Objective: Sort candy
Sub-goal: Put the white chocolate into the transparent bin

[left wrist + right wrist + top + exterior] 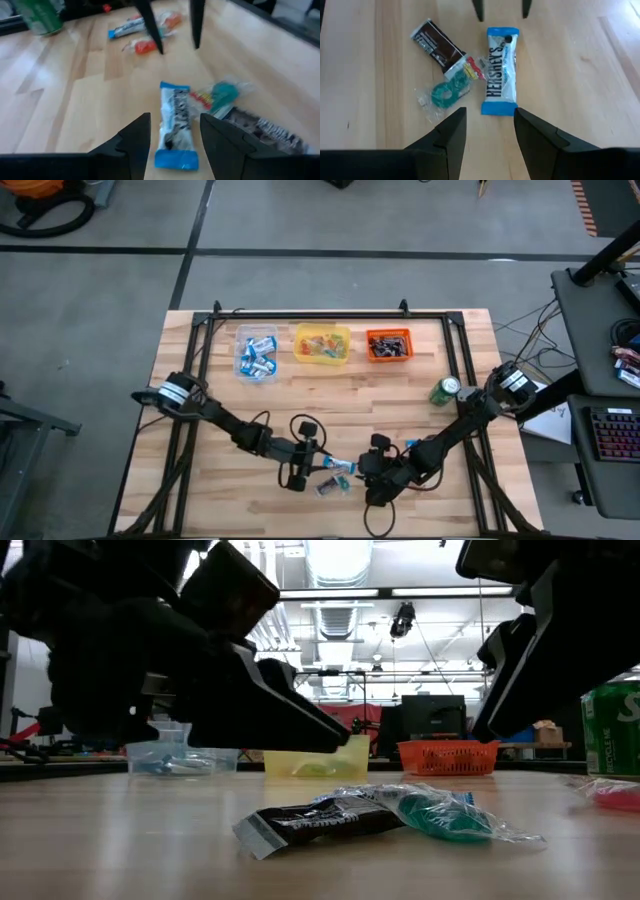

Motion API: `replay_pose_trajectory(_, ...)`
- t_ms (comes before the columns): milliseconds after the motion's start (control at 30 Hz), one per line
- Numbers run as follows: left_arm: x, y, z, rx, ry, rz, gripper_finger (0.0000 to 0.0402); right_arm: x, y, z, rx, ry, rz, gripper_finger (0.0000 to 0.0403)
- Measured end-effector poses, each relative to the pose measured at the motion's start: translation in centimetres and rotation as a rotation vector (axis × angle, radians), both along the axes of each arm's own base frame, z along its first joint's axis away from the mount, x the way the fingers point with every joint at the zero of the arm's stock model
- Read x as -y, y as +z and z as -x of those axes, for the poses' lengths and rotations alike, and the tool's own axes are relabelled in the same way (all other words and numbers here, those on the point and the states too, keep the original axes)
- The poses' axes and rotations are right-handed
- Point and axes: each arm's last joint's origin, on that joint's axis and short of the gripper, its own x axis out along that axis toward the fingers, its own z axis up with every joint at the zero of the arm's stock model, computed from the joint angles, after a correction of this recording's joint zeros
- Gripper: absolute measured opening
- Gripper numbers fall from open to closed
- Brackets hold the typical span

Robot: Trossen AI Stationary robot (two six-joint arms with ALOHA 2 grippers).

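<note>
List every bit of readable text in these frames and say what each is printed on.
"HERSHEY'S": on the blue-and-white bar, lying between both open grippers, left gripper and right gripper.
Dark brown bar: white lettering, too blurred to read.
Green can: white letters cut off at the picture's edge, unreadable.
Green ring sweet in clear wrap: small red-yellow label, unreadable.

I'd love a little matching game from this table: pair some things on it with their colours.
Things:
1. middle tub
2. soda can
3. chocolate bar lying between the two end effectors
4. right-hand tub

Colours:
A. green
B. orange
C. yellow
D. blue and white

Pairs: 1-C, 2-A, 3-D, 4-B
</note>
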Motion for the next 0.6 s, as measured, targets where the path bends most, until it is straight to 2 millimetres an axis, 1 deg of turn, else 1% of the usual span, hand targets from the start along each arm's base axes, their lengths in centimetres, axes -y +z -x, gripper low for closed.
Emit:
replay_pose_trajectory(133,-0.3,-0.9,-0.8,-0.015,-0.055,0.033,0.0155,0.0,-0.1,0.1,-0.002,-0.009,-0.005,0.0155)
replay_pose_trajectory(300,-0.7,-2.5,-2.1,-0.039,-0.031,0.031,0.0155,0.0,0.0,0.0,0.005,-0.012,-0.013,0.0155)
replay_pose_trajectory(400,-0.8,-3.2,-2.6,-0.05,-0.026,0.033,0.0155,-0.1,0.0,-0.1,0.016,-0.013,-0.021,0.0155)
replay_pose_trajectory(600,-0.9,-3.7,-2.6,-0.054,-0.021,0.033,0.0151,-0.1,0.1,-0.1,0.021,-0.019,-0.03,0.0155)
